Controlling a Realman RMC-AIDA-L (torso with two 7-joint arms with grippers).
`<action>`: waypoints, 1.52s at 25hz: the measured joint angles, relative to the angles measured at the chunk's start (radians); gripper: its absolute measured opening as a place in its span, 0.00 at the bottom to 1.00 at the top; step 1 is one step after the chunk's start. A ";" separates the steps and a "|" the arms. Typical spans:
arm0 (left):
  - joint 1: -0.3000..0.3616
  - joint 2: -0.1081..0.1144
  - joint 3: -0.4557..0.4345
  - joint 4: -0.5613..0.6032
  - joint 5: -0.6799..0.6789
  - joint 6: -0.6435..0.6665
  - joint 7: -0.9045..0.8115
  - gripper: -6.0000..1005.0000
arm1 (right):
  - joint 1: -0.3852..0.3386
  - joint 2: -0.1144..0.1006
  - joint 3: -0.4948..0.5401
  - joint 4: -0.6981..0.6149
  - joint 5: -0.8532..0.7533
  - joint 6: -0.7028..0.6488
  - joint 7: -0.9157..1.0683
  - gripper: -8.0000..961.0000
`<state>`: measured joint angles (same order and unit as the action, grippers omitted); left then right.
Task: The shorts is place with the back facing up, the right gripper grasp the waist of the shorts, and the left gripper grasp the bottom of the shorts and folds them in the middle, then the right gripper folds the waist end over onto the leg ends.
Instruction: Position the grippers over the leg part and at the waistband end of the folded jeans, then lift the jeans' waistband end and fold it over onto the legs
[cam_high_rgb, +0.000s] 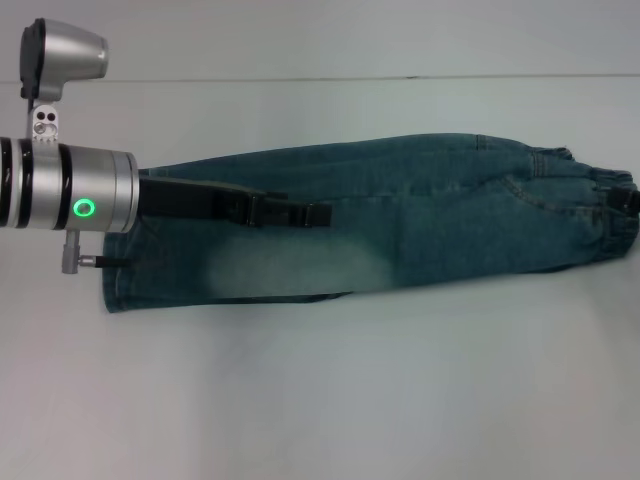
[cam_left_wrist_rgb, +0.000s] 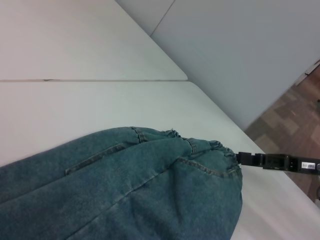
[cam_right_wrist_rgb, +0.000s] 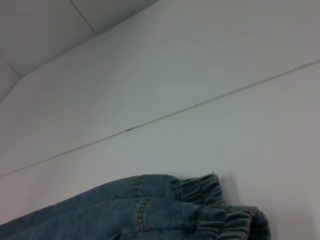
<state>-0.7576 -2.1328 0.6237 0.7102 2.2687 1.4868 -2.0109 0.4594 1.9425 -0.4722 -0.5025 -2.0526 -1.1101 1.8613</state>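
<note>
The denim shorts (cam_high_rgb: 430, 215) lie folded lengthwise in a long band across the table, with a pale bleached patch near the left end. The leg hems (cam_high_rgb: 112, 270) are at the left and the puckered waist end (cam_high_rgb: 600, 195) is at the right. My left gripper (cam_high_rgb: 318, 213), on its silver wrist with the green ring, reaches rightward just above the leg part of the shorts. My right gripper (cam_high_rgb: 627, 200) is at the far right, open at the waistband. The left wrist view shows the right gripper (cam_left_wrist_rgb: 242, 159) meeting the waist end (cam_left_wrist_rgb: 220, 150), and the right wrist view shows the waist end (cam_right_wrist_rgb: 210, 200) close up.
A seam in the white table (cam_high_rgb: 320, 400) runs along the far side (cam_high_rgb: 400, 77). In the left wrist view the table's edge (cam_left_wrist_rgb: 220, 107) drops to a brown floor (cam_left_wrist_rgb: 290, 115) beyond the right gripper.
</note>
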 joint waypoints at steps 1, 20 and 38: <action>0.000 0.001 0.000 0.000 0.000 0.000 0.000 0.93 | 0.001 0.001 -0.002 0.004 0.000 0.002 -0.001 0.96; 0.004 0.003 0.000 0.000 0.000 0.003 -0.002 0.93 | -0.005 0.010 -0.020 0.029 0.000 0.030 -0.007 0.95; 0.006 0.005 -0.001 0.000 0.000 0.009 -0.012 0.93 | 0.018 0.010 -0.025 0.055 0.000 0.068 -0.013 0.95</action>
<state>-0.7517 -2.1280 0.6226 0.7102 2.2688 1.4956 -2.0224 0.4773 1.9527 -0.4973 -0.4475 -2.0524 -1.0418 1.8483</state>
